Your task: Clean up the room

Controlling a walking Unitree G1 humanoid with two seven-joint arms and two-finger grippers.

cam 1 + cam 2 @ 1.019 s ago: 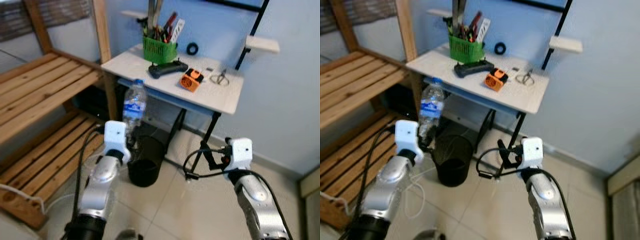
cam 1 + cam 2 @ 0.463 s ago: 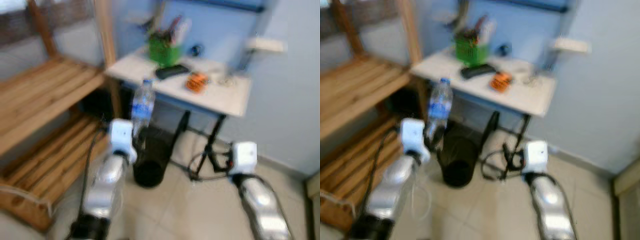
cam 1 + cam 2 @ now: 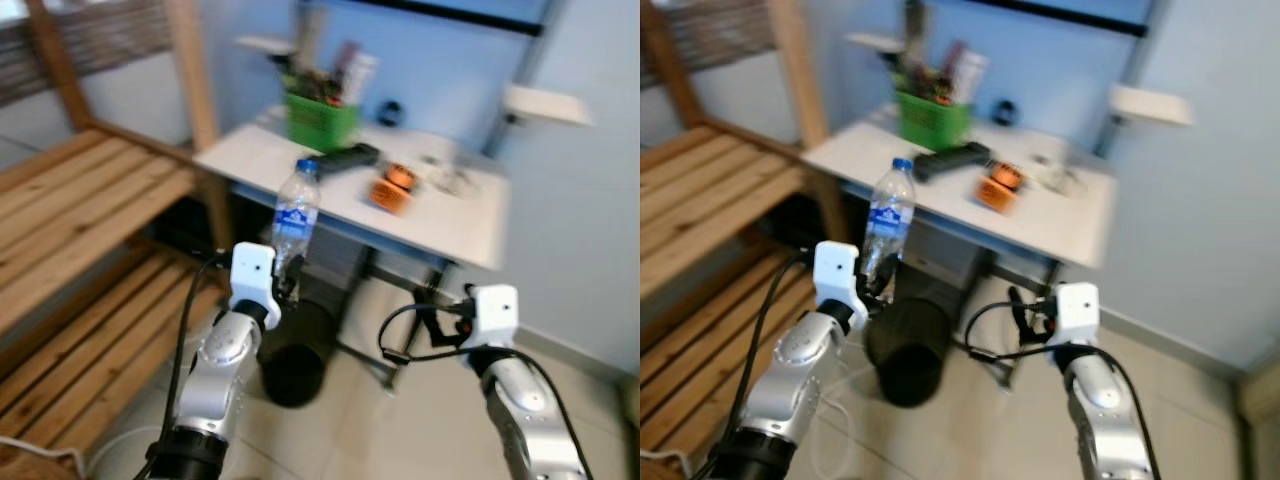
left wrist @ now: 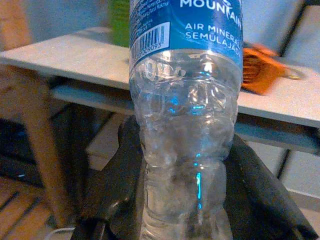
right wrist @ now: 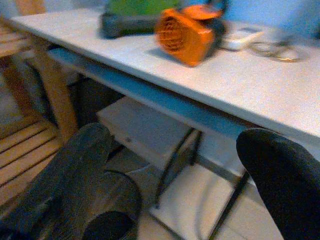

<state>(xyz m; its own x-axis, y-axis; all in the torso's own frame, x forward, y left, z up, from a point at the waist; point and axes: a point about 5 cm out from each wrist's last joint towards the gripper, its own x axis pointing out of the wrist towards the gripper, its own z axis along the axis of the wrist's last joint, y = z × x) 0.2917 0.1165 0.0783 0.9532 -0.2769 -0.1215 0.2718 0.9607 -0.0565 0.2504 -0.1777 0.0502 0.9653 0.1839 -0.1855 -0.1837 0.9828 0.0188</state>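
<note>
Jaws of the left gripper (image 4: 185, 190) are clamped on the lower body of a clear plastic water bottle (image 3: 294, 215), upright, blue-capped and blue-labelled, its thin ribbed wall dented in the squeeze. It is held just above a round black waste bin (image 3: 291, 352) on the pale tiled floor, so I judge the pickup done and the drop into the bin still ahead. The right gripper (image 5: 175, 185) is spread wide with nothing in it, beside the bin. Beyond, the white bench (image 3: 470, 225) on thin black legs carries a green plastic basket (image 3: 321, 119) of tools, a dark handset, and an orange fan (image 3: 392, 187). A slatted wooden shelf (image 3: 70, 200) stands to the left.
</note>
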